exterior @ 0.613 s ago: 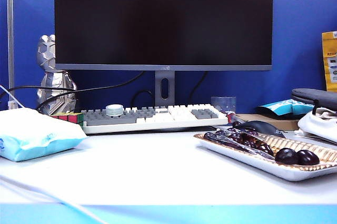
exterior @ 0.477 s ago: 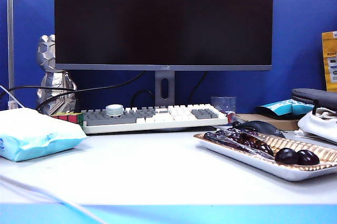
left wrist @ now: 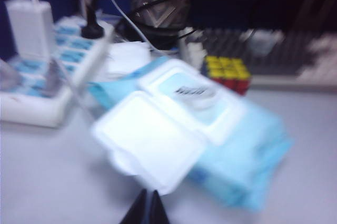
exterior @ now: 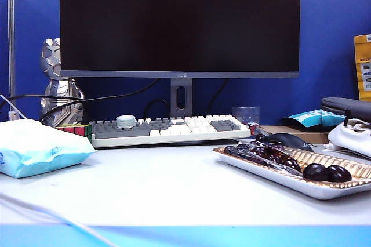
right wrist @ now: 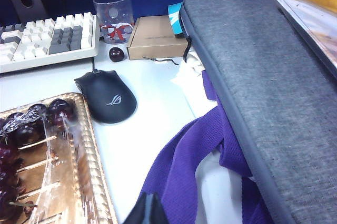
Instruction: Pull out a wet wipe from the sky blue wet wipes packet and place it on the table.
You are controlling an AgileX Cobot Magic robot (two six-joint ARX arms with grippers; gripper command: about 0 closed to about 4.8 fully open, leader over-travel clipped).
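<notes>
The sky blue wet wipes packet (exterior: pixel 35 145) lies at the left of the white table (exterior: pixel 174 189). In the blurred left wrist view the packet (left wrist: pixel 242 155) has its white flip lid (left wrist: pixel 150 145) standing open. My left gripper (left wrist: pixel 148 205) is shut and empty, its tips just short of the lid's edge. No wet wipe shows outside the packet. My right gripper (right wrist: pixel 149 207) is shut and empty, over a purple strap (right wrist: pixel 184 161) beside the tray. Neither gripper appears in the exterior view.
A gold-rimmed tray (exterior: pixel 264 174) of dark fruit sits at the right, with a black mouse (right wrist: pixel 108 98), a grey case (right wrist: pixel 263 77) and a cardboard box (right wrist: pixel 155 37) nearby. Keyboard (exterior: pixel 168 128) and monitor (exterior: pixel 179 21) stand behind. A power strip (left wrist: pixel 37 82) and a colour cube (left wrist: pixel 226 71) lie near the packet.
</notes>
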